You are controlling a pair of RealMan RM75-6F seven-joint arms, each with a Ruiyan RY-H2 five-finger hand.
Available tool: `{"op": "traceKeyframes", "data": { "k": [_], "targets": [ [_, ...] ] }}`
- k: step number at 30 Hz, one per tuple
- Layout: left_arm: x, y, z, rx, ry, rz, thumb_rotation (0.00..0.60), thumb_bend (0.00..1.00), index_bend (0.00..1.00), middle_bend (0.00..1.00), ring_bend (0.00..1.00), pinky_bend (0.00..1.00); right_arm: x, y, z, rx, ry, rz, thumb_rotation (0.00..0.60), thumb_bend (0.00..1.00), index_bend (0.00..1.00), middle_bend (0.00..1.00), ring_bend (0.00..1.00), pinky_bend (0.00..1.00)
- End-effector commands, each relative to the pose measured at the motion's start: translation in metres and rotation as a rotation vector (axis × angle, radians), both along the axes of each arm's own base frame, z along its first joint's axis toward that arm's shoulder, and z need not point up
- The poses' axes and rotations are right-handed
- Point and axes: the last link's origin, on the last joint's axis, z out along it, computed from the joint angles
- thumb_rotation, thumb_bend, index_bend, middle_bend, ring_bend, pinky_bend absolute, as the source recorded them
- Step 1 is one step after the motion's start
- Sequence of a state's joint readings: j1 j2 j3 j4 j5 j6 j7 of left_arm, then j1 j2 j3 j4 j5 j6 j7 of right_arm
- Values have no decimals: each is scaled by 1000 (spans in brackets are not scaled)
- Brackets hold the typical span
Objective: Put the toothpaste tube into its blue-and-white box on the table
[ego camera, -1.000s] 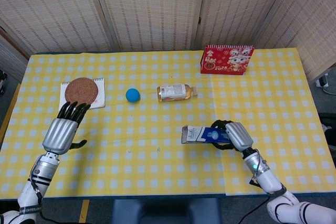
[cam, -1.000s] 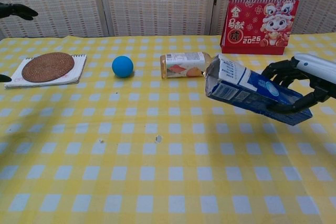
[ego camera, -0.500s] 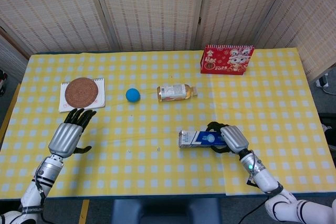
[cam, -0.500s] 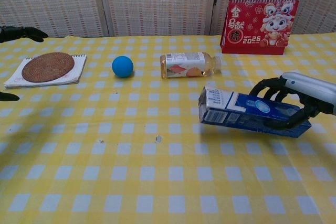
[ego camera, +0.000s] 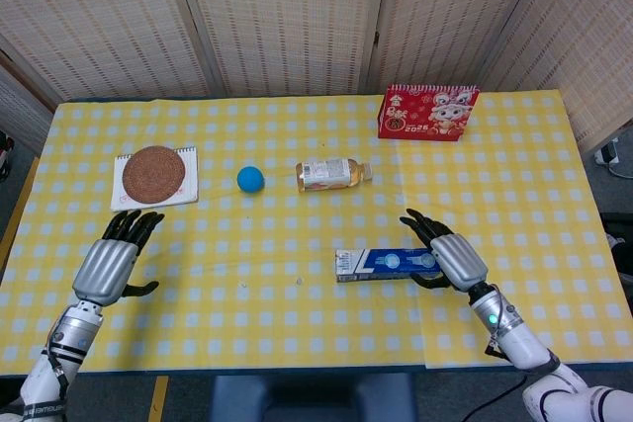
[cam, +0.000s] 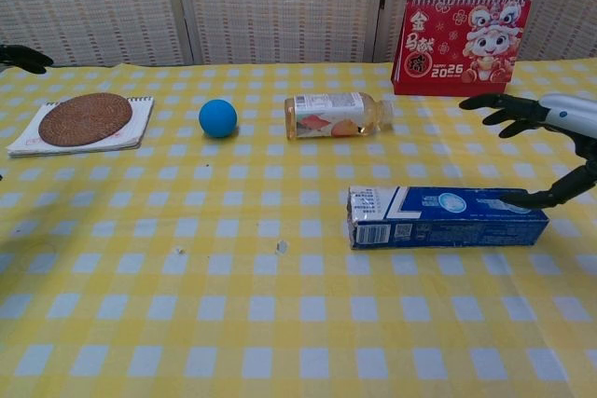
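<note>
Our left hand (ego camera: 107, 264) hovers with fingers spread and empty near the table's (ego camera: 297, 333) left edge, below the notebook (ego camera: 156, 175). Around the ball (ego camera: 250, 179) and bottle (ego camera: 330, 173) we see free cloth. Lying flat right of centre, the box (ego camera: 386, 264) looks light and easily crushed; we would grip its long sides. Our right hand (ego camera: 445, 252) stands open at its right end. No tube is visible.

Woven beige reed folding screens (ego camera: 287, 17) stand behind the surface, which carries a yellow-and-white checked cloth (ego camera: 297, 323). Grey floor (ego camera: 608, 195) shows at right.
</note>
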State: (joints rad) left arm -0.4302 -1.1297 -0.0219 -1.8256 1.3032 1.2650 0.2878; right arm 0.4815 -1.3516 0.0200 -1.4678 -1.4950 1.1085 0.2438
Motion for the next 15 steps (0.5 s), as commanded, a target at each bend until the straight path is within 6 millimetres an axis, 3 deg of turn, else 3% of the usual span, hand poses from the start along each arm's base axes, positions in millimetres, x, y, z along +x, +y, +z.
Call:
{"op": "traceKeyframes", "data": {
  "k": [1,7,15],
  "targets": [
    [-9,-12,7,29,2,27,600,172,31,113,29,0,-7,24,43,-133,159,30,600,311,0,0,3,51],
    [-35,-41,17,138,-41,35,600,172,31,113,29,0,-32,65,82,-290,297,-49,600,311,0,0,0,0],
    [-69,-73,24,215,-11,71,600,172,31,113,29,0,-67,104,106,-428,307,-138,600,311,0,0,0,0]
  ]
}}
